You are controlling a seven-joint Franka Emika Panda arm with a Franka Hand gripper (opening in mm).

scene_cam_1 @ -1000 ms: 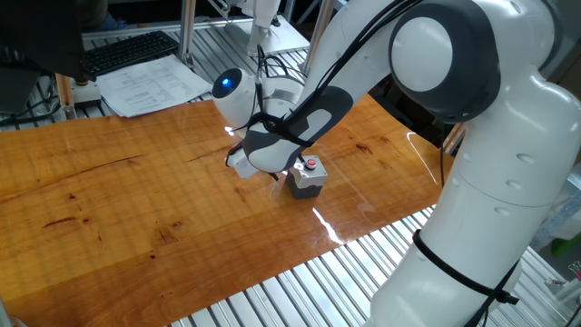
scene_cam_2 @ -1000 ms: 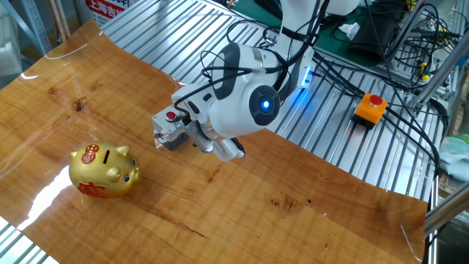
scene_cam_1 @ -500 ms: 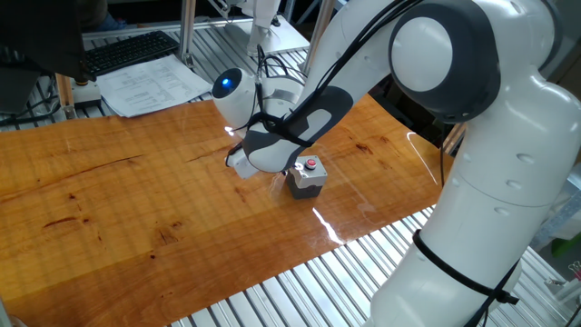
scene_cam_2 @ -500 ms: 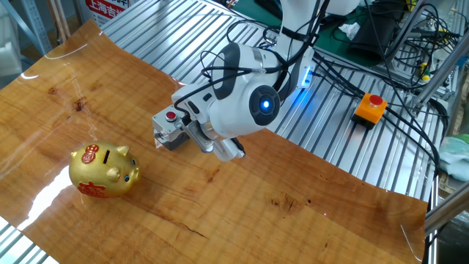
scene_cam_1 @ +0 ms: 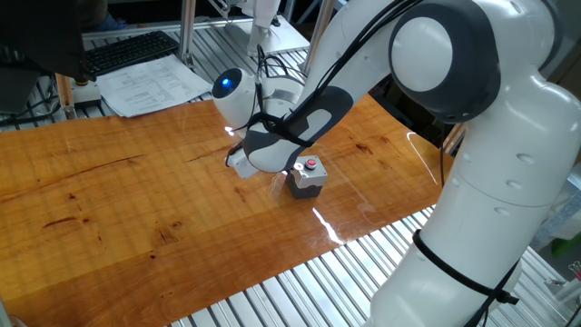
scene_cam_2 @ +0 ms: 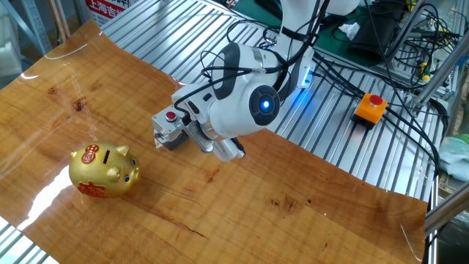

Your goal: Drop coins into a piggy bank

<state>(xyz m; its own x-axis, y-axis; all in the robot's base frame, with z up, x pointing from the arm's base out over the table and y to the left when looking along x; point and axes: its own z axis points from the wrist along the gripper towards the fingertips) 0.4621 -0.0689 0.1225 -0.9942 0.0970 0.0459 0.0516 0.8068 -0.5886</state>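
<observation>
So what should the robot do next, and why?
Probably stay in place and finish closing the gripper. The gripper hangs low beside the grey button box, apart from the pig, whose top slot faces up. I cannot tell whether it holds a coin.

A glossy wooden board (scene_cam_1: 136, 200) lies on ribbed metal decking (scene_cam_2: 344, 139), cables (scene_cam_2: 410, 81) trailing behind.

Bright, sharp, glare on tabletop (scene_cam_1: 331, 227)

Piggy bank (scene_cam_2: 104, 171) on table (scene_cam_2: 293, 220), well apart from button box (scene_cam_2: 168, 130); gripper (scene_cam_2: 229, 149) just beside box, opp. side.
</observation>
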